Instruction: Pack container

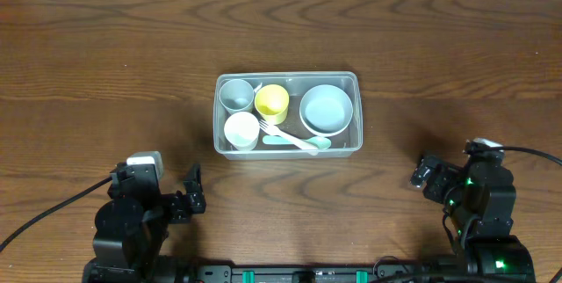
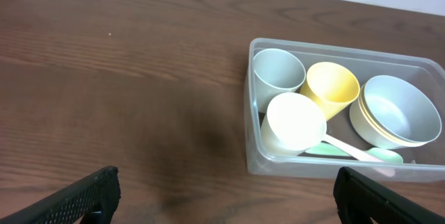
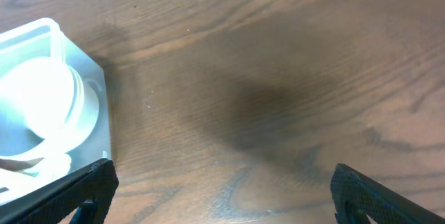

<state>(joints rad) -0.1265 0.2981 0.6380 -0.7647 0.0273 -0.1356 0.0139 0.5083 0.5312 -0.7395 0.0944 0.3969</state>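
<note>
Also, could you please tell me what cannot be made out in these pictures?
- Right wrist: most of the container, cut off by the left edge.
- Left wrist: one end of the utensils, hidden behind the white cup.
- Overhead: how many bowls are stacked; the top one covers the rest.

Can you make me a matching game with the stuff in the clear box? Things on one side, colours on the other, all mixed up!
Things in the container:
1. far left cup
2. far middle cup
3. near left cup
4. spoon

Colours:
A. white
B. pale green
C. grey
D. yellow

Right pairs: 1-C, 2-D, 3-A, 4-B.
</note>
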